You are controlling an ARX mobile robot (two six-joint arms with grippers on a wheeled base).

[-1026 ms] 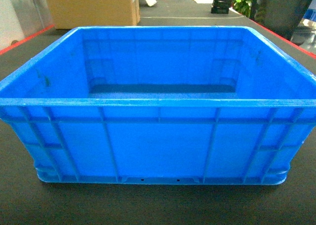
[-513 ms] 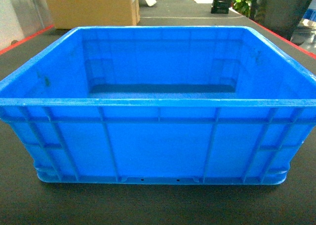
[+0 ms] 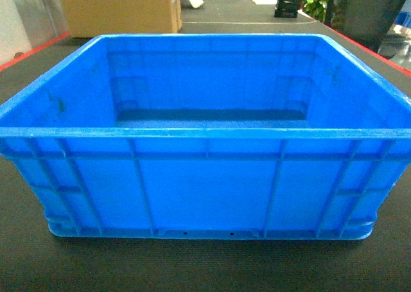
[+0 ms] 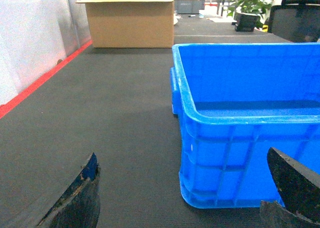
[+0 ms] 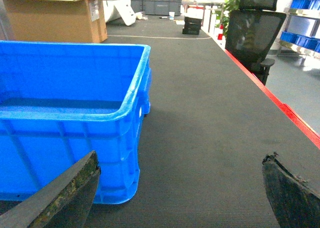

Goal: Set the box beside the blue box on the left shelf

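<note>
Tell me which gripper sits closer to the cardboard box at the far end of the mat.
Left, as far as the views show. The left gripper hangs open by the blue crate's left corner, the side where the cardboard box stands. The right gripper hangs open by the opposite corner.

glossy plastic box (image 3: 205, 176), prob. matt rubber mat (image 4: 115, 118)

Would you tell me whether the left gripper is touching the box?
Apart. In the left wrist view the open left gripper has bare mat between its fingers and the box.
</note>
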